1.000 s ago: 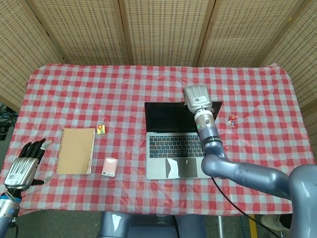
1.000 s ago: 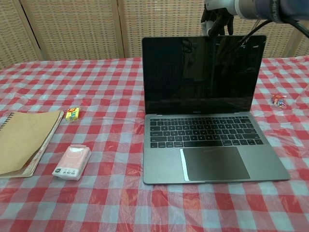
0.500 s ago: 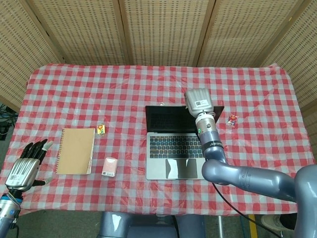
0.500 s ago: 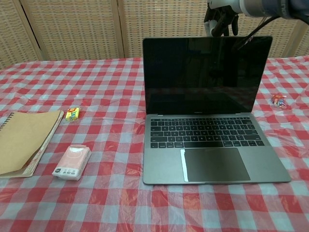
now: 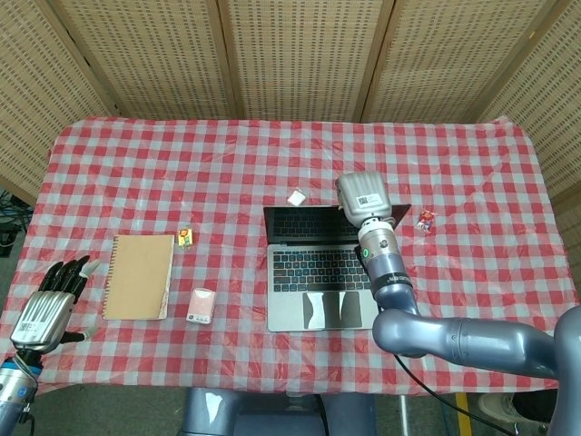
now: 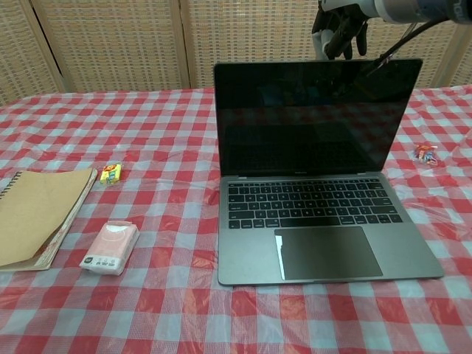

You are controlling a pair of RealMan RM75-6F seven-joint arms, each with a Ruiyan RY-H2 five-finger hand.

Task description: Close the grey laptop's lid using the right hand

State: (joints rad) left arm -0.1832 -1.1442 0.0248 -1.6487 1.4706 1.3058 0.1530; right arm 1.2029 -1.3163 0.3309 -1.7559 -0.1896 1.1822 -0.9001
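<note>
The grey laptop (image 5: 318, 291) lies open in the middle of the table, its dark screen (image 6: 310, 118) standing nearly upright and leaning towards the keyboard (image 6: 313, 203). My right hand (image 5: 360, 195) is at the lid's top edge just right of its middle. In the chest view its dark fingers (image 6: 339, 37) hang just behind that edge, holding nothing. Whether they touch the lid is hard to tell. My left hand (image 5: 50, 304) hovers open at the table's front left corner, far from the laptop.
A brown spiral notebook (image 5: 138, 276) lies left of the laptop, with a pink tissue packet (image 5: 201, 306) and a small yellow sweet (image 5: 185, 237) beside it. A red wrapped sweet (image 5: 425, 219) sits right of the lid. A white scrap (image 5: 297, 197) lies behind the lid.
The lid has swung forward towards the keyboard, so less screen shows from above. My right hand has followed its top edge forward. The left hand has barely moved.
</note>
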